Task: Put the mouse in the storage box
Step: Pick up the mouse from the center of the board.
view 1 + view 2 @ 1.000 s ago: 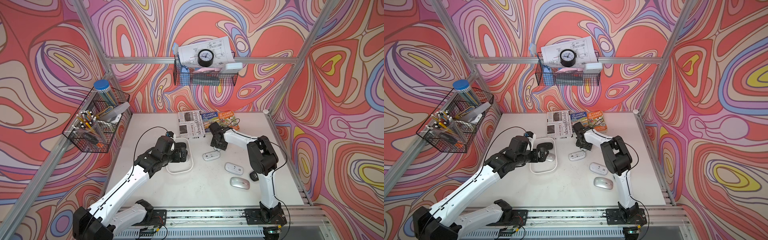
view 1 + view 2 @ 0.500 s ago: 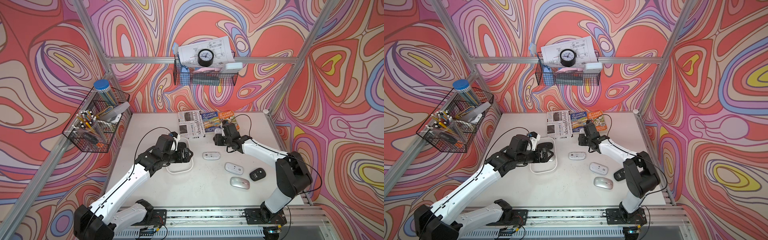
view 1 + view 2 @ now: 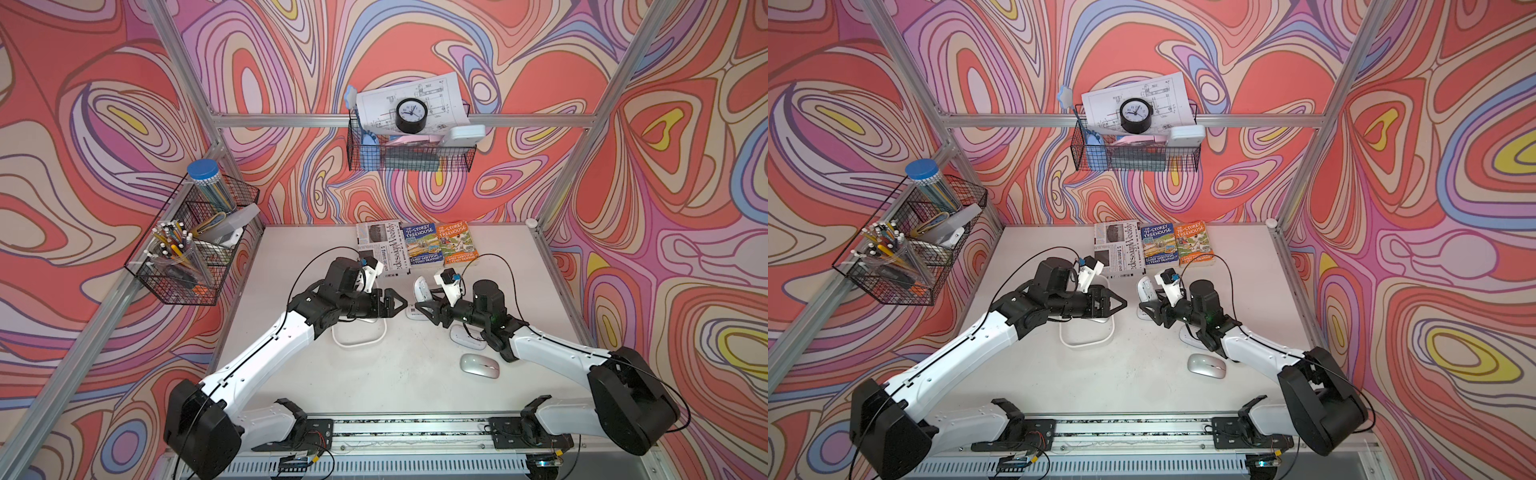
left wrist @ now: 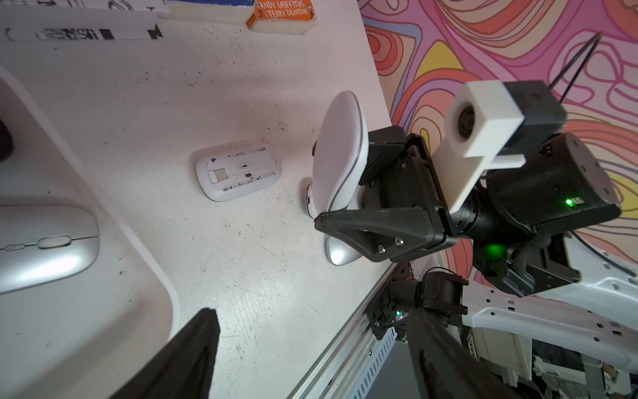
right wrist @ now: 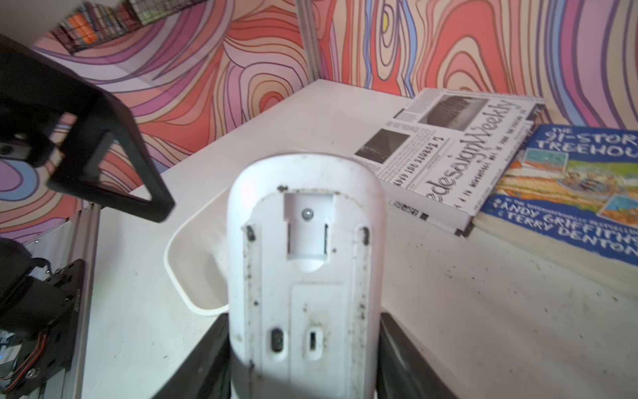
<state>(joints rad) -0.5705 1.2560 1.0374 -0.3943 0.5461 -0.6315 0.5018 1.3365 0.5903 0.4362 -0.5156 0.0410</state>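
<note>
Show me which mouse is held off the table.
The white mouse in the right gripper; the others lie on the table or in the box.

left end effector (image 3: 397,302) spread | right end effector (image 3: 424,300) clamping mouse (image 5: 305,276)

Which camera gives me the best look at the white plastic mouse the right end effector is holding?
The right wrist view: the white plastic mouse fills the frame, its underside, switch and slots sharp. The left wrist view shows it side-on, upper shell only. In both top views it is just a small white shape.
</note>
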